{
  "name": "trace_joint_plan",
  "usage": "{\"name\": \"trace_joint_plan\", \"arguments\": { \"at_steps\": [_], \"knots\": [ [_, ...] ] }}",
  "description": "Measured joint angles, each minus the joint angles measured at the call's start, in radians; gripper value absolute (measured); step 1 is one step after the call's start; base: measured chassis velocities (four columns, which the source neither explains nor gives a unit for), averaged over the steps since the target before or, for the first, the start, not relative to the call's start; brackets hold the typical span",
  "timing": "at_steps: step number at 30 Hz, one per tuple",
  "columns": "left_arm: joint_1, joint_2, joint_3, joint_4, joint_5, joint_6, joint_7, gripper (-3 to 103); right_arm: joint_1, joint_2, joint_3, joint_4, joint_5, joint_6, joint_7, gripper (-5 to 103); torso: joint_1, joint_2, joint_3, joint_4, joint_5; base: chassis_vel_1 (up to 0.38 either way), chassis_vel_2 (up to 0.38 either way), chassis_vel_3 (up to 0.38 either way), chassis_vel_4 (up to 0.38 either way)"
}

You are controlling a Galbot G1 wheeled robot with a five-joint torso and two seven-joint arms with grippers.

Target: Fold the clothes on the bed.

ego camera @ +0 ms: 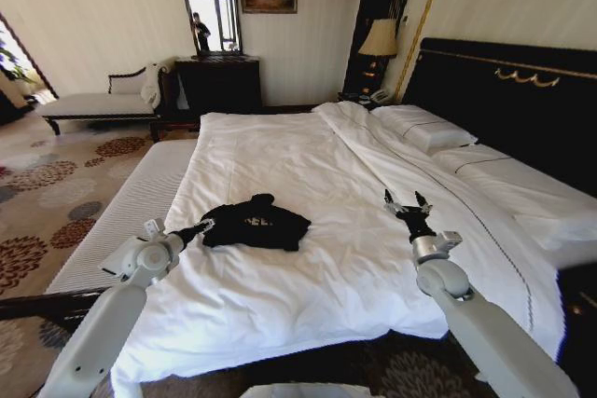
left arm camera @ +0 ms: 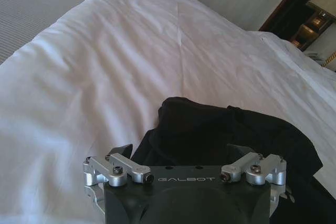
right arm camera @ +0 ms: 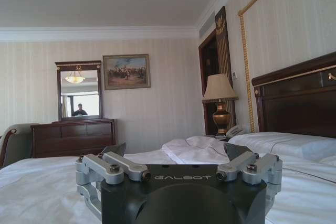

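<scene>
On the white duvet of the large dark-framed bed (ego camera: pixel 308 230), a crumpled black soft-fabric T-shirt (ego camera: pixel 256 223) lies near the foot.

My left end effector (ego camera: pixel 199 228) sits at the shirt's left edge, fingers spread wide, gripping nothing. My right end effector (ego camera: pixel 408 204) hovers well apart over bare bedding, fingers also spread wide, facing the far wall (ego camera: pixel 508 100).
</scene>
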Motion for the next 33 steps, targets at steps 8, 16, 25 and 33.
{"name": "trace_joint_plan", "arguments": {
  "at_steps": [8, 16, 25, 33],
  "knots": [
    [0.009, -0.024, -0.019, 0.006, 0.006, -0.022, 0.011, 100, 0.008, 0.006, -0.014, -0.012, -0.011, 0.001, 0.005, 100, 0.000, 0.000, 0.000, -0.0002, 0.0000, 0.000, 0.000, 0.000, 0.000],
    [0.020, -0.039, -0.030, 0.015, 0.020, -0.039, 0.018, 89, -0.004, 0.007, -0.014, -0.009, -0.019, 0.003, 0.005, 100, 0.000, 0.000, 0.000, -0.0003, -0.0001, 0.000, 0.000, 0.000, 0.000],
    [0.037, -0.030, -0.044, 0.011, 0.025, -0.053, 0.032, 62, -0.006, 0.013, -0.014, -0.009, -0.029, 0.005, 0.005, 100, 0.000, 0.000, 0.000, -0.0002, -0.0001, 0.000, 0.000, 0.000, 0.000],
    [0.040, -0.031, -0.043, 0.015, 0.026, -0.059, 0.039, 30, 0.005, 0.016, -0.025, -0.023, -0.036, 0.008, 0.005, 100, 0.000, 0.000, 0.000, -0.0003, -0.0001, 0.000, 0.000, 0.000, 0.000]
  ]
}}
